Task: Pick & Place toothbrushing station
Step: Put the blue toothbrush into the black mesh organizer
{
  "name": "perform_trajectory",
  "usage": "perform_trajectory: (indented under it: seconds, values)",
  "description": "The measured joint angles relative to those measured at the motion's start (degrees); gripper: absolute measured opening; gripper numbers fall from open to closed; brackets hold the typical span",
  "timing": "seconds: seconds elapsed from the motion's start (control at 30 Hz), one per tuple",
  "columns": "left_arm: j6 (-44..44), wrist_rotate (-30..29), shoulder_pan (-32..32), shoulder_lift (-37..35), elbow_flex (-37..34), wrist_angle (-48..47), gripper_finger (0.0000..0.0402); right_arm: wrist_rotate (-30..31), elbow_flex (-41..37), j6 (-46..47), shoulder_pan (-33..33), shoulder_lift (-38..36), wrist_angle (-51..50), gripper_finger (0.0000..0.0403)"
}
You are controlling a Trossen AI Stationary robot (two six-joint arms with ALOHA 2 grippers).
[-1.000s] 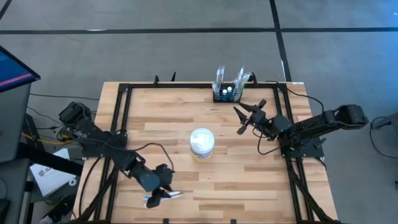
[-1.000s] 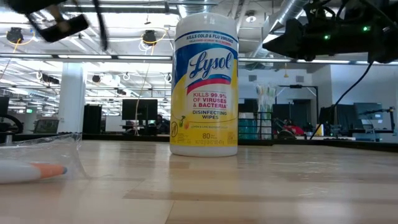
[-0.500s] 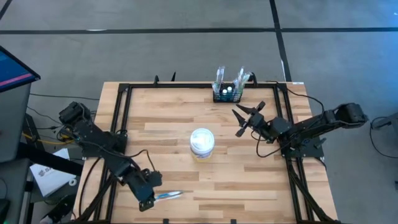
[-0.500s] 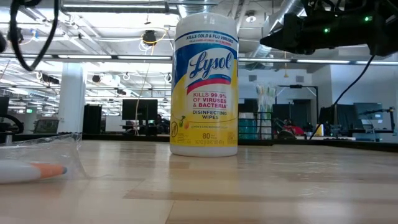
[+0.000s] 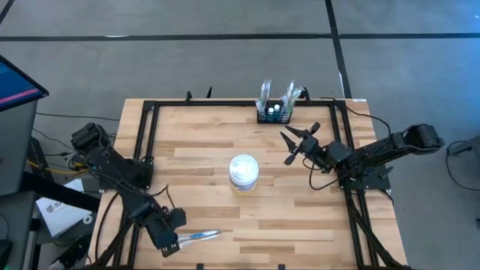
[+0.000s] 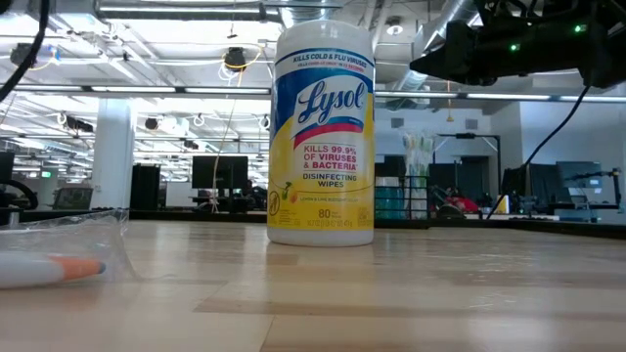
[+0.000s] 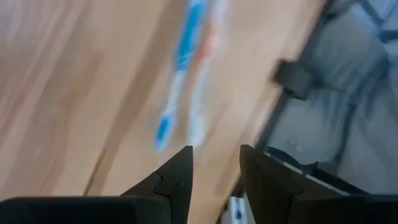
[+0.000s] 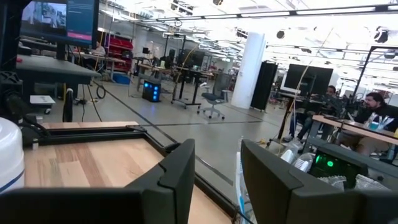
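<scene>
Table (image 5: 285,210) — pale wood planks in a black frame. Wipes tub (image 6: 323,132) — white lid, yellow body, blue and red label. Toothbrushing station (image 5: 273,114) at the far edge — black. Toothbrush (image 5: 201,235) near the front edge — blue and white.

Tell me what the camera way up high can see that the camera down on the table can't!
Only the high view shows the left claw open beside the packaged toothbrush's end. Only the low view shows the Lysol label on the wipes tub and the big room behind. Both show the black toothbrush rack at the table's far edge, the right claw in the air, the tub standing mid-table and the packaged toothbrush lying flat on the wooden table.
</scene>
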Motion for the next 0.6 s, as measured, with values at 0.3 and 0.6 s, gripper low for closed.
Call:
perform_trajectory:
  seconds: [0.3,0.6]
  values:
    - [-4.77,4.18,-0.75,0.04,-5.94,7.35,0.0127,0.0,0.0,0.11,-0.04,0.0,-0.43,0.012]
    - [-4.71,3.5,-0.66,0.04,-8.3,9.84,0.0127,0.0,0.0,0.11,-0.04,0.0,-0.43,0.012]
